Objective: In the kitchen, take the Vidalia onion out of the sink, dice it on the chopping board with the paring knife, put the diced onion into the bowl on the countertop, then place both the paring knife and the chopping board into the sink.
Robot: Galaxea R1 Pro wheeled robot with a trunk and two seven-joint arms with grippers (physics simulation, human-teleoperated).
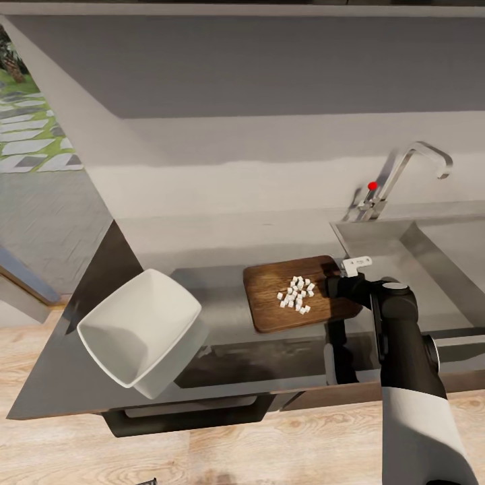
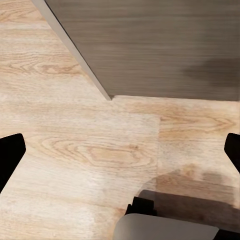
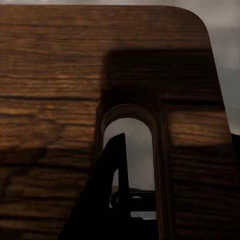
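The brown chopping board (image 1: 269, 306) lies on the grey countertop (image 1: 222, 236), just left of the sink (image 1: 438, 249). A small heap of white diced onion (image 1: 296, 294) sits on the board. My right gripper (image 1: 335, 286) is at the board's right end, by the handle slot (image 3: 131, 165), and looks shut on the chopping board; one dark finger's tip is in the slot's opening. The white bowl (image 1: 138, 330) stands tilted near the counter's front left. My left gripper (image 2: 120, 155) hangs open over the wooden floor. The paring knife is hidden.
The chrome faucet (image 1: 404, 172) with its red dot stands behind the sink. A grey wall rises behind the counter. Dark cabinet fronts (image 2: 160, 45) stand below it, above pale wooden floor (image 2: 90, 150). An opening onto an outdoor path (image 1: 34, 135) is at far left.
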